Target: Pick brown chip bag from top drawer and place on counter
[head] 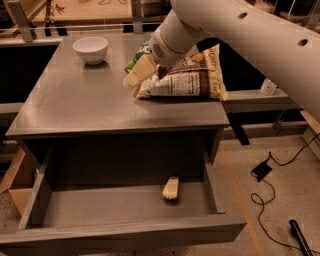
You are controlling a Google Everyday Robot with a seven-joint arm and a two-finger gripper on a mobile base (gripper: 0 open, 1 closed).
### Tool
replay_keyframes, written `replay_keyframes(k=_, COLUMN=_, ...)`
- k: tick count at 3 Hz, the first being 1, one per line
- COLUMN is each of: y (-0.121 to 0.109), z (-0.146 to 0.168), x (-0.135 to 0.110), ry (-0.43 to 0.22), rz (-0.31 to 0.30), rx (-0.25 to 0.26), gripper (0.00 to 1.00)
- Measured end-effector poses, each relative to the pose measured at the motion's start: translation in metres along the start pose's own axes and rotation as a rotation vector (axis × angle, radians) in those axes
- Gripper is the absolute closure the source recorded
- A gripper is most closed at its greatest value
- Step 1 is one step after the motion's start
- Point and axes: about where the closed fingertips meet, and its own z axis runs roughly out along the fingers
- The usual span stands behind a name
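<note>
dim, warm light, seemingly from above; the gripper point(140, 75) over the counter point(75, 100) casts shadow; top drawer point(115, 206) murky inside.

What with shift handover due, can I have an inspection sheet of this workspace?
Surface: counter, grey, matte.
Job's things: brown chip bag lies on the counter near its right edge; top drawer stands open.
Clutter: white bowl and green chip bag on the counter; small pale object at the drawer's back, unidentified.
Grippers: pincer at the brown chip bag's left end.
Cables: black cable on the floor, right.
Surroundings: wooden bench behind.
</note>
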Motion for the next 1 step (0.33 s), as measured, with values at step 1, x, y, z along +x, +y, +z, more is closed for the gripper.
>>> replay_keyframes(k=1, y=0.0, z=0.0, x=0.0, ry=0.0, rz=0.0, rx=0.0, gripper=0.0)
